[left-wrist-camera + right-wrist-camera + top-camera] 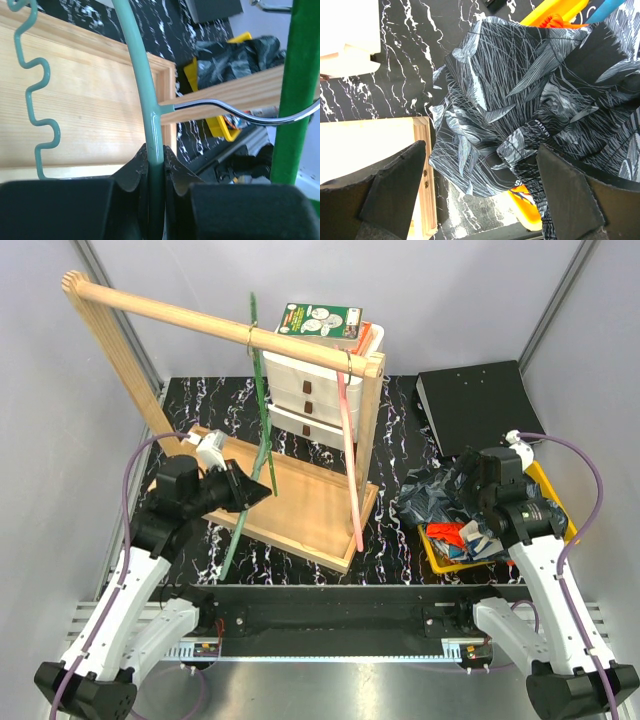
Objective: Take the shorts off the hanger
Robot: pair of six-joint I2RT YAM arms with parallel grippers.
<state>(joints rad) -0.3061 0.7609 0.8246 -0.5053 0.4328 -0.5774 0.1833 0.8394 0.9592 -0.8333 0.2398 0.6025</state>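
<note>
Pale teal plastic hanger [145, 90] grasped by clenched left gripper [155, 165], right gripper [482, 185] released above crumpled dark navy-grey leaf-patterned shorts [520, 90], draped over yellow plastic bin [555, 490] rim onto black marbled table [395, 440], long axis seemingly left-right, bright orange shorts [447, 533] binned.

No legible text, number or brand. The green printed box [320, 320] atop the far white drawers [300, 390] carries lettering too small to read.
</note>
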